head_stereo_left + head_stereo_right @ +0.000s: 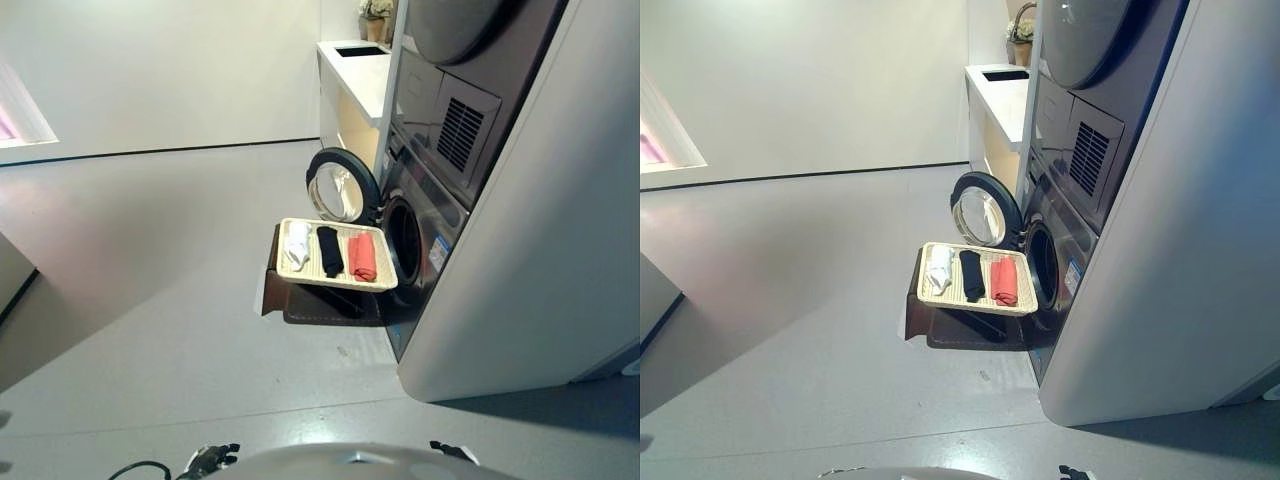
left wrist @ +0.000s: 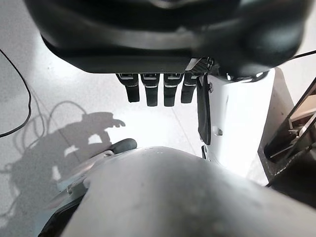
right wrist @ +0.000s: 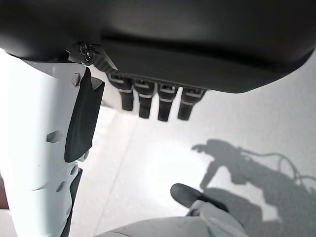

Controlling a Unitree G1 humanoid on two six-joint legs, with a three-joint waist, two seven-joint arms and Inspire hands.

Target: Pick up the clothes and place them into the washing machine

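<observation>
Three folded clothes wait in a tray at the washing machine's open door, both hands still empty.

The white garment (image 1: 297, 244), the black garment (image 1: 329, 250) and the red garment (image 1: 362, 257) lie side by side in the cream tray (image 1: 335, 281), which sits on a dark stand (image 1: 320, 303) just in front of the washing machine (image 1: 425, 225); its round door (image 1: 341, 185) stands swung open beyond the tray. Soft, light and limp, each piece would likely sag when lifted, so a pinch across the folded middle seems the safest hold. The left robot hand (image 2: 158, 89) and right robot hand (image 3: 153, 101) hang low, well apart from the tray, fingers straight and holding nothing. The drum's inside is dark and hard to make out, and the stand's lower part is hidden under the tray.
</observation>
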